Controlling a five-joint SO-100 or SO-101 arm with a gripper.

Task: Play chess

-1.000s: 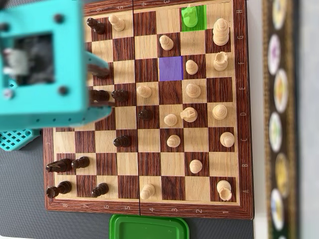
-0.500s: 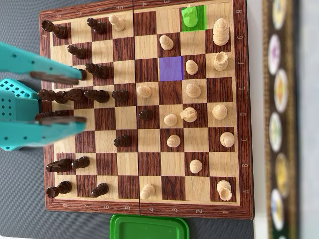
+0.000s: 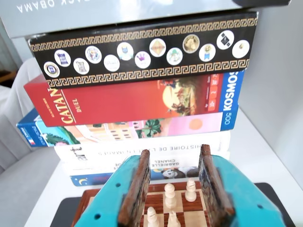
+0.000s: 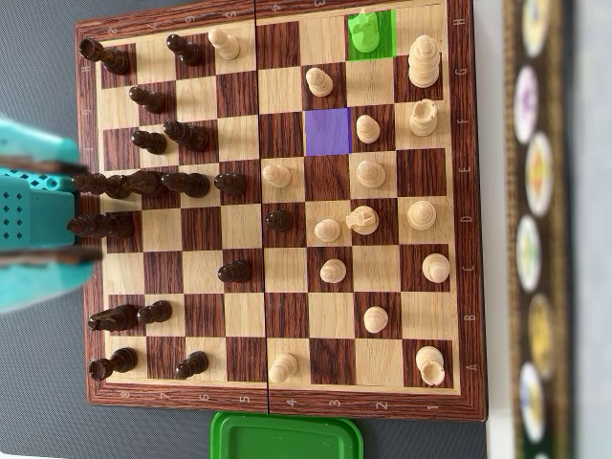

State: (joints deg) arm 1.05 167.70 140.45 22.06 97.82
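Since 0.5 s ago the teal gripper [image 4: 81, 206] has pulled back toward the left edge of the overhead view; fingertips now sit just past the board's left border, whereas before they reached over the dark pieces about two rows in. Jaws stand apart w/ nothing between them, clear in the wrist view too [image 3: 173, 189], where brown pads [image 3: 135, 189] line the inner faces.

Readable text, wrist view: a stack of boxes and books behind the board. Red box [image 3: 137, 101] reads "CATAN DUEL" w/ "KOSMOS" on the blue end. Grey book on top [image 3: 118, 12] shows "...CK OBAMA", upside down. White book [image 3: 142, 151] reads "HISTOIRE DE L'ART..."; below it "GABRIELLE CHANEL". Black box [image 3: 142, 49] has a gold key-pattern border and round emblems, no legible words.

Chessboard [image 4: 277, 402]: wood, dark/light squares, rim letters and nos., lying on a grey mat, filling most of the overhead view. Dark pieces cluster left, pale pieces right. One square near top right is tinted green w/ a green-tinted piece [image 4: 364, 32] on it; one square [image 4: 328, 132] lower left of it is tinted purple, empty. Green lid or tray [image 4: 287, 435] just below the board's bottom edge.
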